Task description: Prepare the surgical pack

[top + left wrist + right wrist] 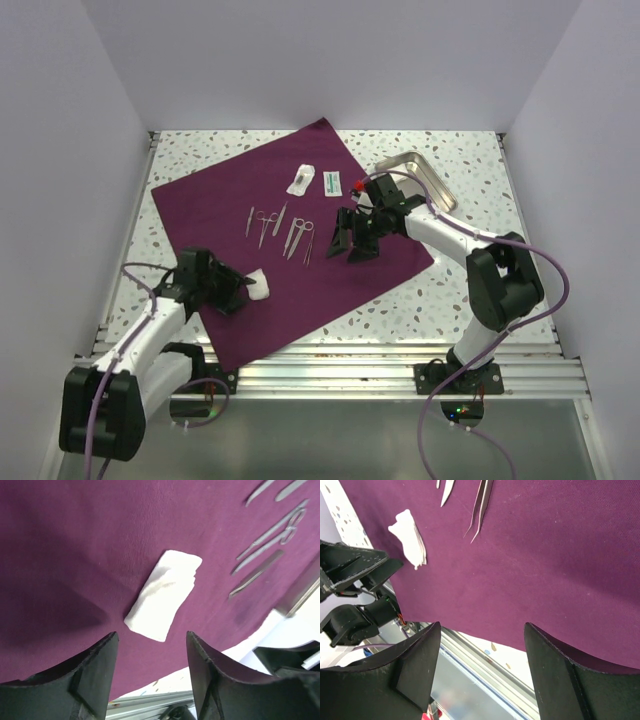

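Deep purple-maroon fabric drape (205,215), flat: left pincer (235,293) spread beside folded white gauze pad (259,284), right pincer (352,245) spread (both empty); risk: snagged cloth could scatter loose steel instruments (280,228).

readable text: none | packet (331,182): green print, too small to read

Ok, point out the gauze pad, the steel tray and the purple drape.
gauze pad (162,595): left wrist view, middle of its top face.
steel tray (428,178): top external view, bare floor.
purple drape (215,205): top external view, bare left part.
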You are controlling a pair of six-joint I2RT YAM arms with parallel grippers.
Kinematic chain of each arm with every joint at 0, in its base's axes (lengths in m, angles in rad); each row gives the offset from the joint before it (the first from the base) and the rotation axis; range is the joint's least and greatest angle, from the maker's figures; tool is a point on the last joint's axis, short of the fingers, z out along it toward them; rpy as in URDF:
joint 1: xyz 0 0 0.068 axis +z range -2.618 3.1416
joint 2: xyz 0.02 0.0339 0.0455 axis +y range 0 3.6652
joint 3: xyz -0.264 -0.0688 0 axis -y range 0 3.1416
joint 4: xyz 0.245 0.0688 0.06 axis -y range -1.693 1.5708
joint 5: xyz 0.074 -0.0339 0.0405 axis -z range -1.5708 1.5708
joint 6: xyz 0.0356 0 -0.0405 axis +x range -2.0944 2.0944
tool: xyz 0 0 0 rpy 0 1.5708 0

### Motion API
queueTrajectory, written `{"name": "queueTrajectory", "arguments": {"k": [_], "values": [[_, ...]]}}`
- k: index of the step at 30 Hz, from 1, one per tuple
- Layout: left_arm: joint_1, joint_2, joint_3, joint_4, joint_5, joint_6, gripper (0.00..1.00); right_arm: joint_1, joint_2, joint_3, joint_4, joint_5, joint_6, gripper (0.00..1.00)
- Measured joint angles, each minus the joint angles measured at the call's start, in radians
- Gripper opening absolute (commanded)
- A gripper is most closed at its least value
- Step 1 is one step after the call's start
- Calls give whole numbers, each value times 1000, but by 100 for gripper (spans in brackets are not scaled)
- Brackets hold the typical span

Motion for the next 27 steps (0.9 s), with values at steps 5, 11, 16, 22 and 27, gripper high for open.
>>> {"name": "queueTrajectory", "arguments": {"k": [5,11,16,22,27], "values": [[0,169,88,8,-1,126,57,0,0,0,0,1,-3,71],[-1,254,146,39,8,222,49,0,0,-2,-1,2,-5,71],[-1,254,145,47,24,239,42,0,0,-2,-1,2,-5,71],[-7,249,145,32,25,243,41,0,0,-2,0,2,-4,71],[-37,256,146,-9,13,243,42,0,2,-2,0,2,-4,71]]}}
